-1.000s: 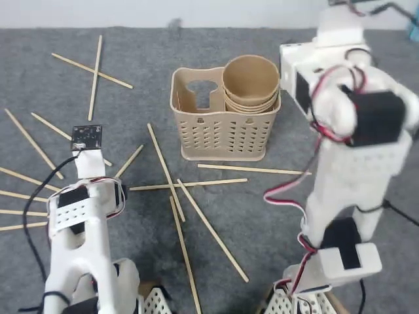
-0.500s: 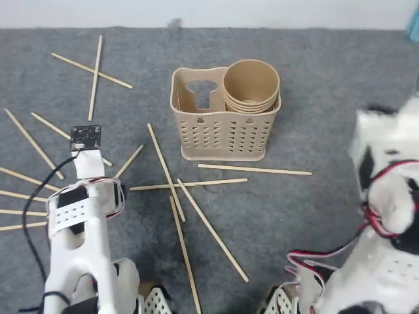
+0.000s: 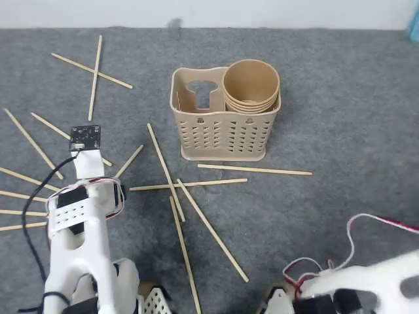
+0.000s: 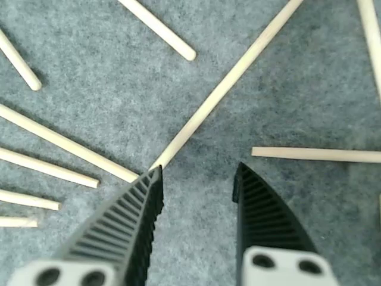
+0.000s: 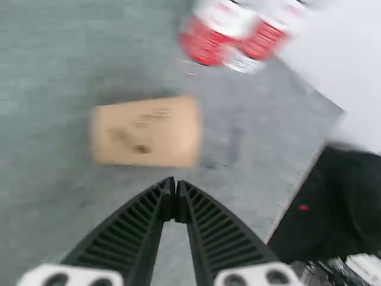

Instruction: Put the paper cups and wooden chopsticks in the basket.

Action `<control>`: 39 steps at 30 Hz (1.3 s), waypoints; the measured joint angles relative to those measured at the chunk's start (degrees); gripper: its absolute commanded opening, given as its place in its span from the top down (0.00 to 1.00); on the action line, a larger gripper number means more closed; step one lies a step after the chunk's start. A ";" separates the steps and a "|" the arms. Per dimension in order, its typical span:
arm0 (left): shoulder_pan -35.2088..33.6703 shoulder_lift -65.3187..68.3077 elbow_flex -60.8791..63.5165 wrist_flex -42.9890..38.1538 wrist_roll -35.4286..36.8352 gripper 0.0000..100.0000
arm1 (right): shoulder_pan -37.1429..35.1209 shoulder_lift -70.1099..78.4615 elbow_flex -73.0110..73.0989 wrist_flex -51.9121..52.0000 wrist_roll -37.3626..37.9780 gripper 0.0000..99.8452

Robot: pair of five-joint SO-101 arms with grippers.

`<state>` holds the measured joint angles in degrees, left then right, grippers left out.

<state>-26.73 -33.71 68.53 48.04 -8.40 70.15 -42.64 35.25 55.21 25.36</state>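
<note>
High view, 1 basket (image 3: 222, 134), 1 cup stack (image 3: 251, 80) inside, 14 loose chopsticks (image 3: 255, 169)

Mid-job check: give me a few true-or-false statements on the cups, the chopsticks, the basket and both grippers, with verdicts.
1. The stacked paper cups sit in the right-hand compartment of the basket. True.
2. Some chopsticks are already in the basket. False: those in view lie on the grey mat.
3. The left gripper is shut on a chopstick. False: it is open, with nothing between its fingers.
4. The right gripper is shut and empty. True.
5. The loose paper cup ahead of the right gripper stands upright. False: it lies on its side.
</note>
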 measured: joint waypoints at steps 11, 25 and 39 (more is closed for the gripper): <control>0.00 0.00 0.00 0.00 0.00 0.82 | 5.80 17.41 -0.35 -16.18 0.26 0.97; 0.00 0.00 0.00 0.00 0.00 0.82 | 2.90 64.35 -47.03 7.74 0.26 0.82; 0.00 0.00 0.00 0.00 0.00 0.82 | -4.75 70.86 -54.42 14.42 -0.79 0.99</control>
<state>-26.73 -33.71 68.53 48.04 -8.40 65.41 28.22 -19.16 69.63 24.57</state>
